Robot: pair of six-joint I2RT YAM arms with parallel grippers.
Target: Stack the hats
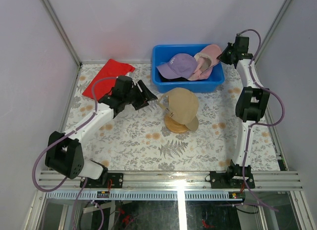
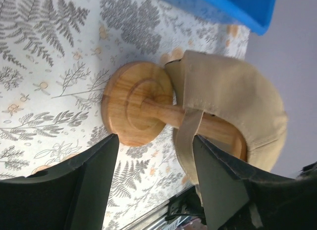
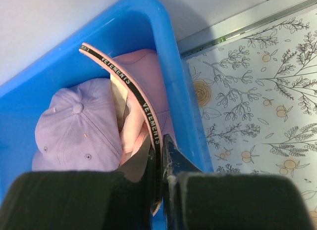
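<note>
A tan hat (image 1: pixel 183 104) sits on a wooden stand (image 1: pixel 176 124) mid-table; in the left wrist view the tan hat (image 2: pixel 233 101) hangs over the stand (image 2: pixel 136 104). My left gripper (image 1: pixel 148 94) is open and empty just left of it. A purple hat (image 1: pixel 178 66) and a pink hat (image 1: pixel 208 59) lie in the blue bin (image 1: pixel 163 84). My right gripper (image 1: pixel 223 57) is shut on the pink hat's rim (image 3: pixel 143 104), lifting its edge beside the purple hat (image 3: pixel 79 131). The black hat is mostly hidden under the purple one.
A folded red cloth (image 1: pixel 106 77) lies at the back left. The blue bin's wall (image 3: pixel 178 96) stands right beside my right gripper's fingers (image 3: pixel 173 158). Grey walls close the back and sides.
</note>
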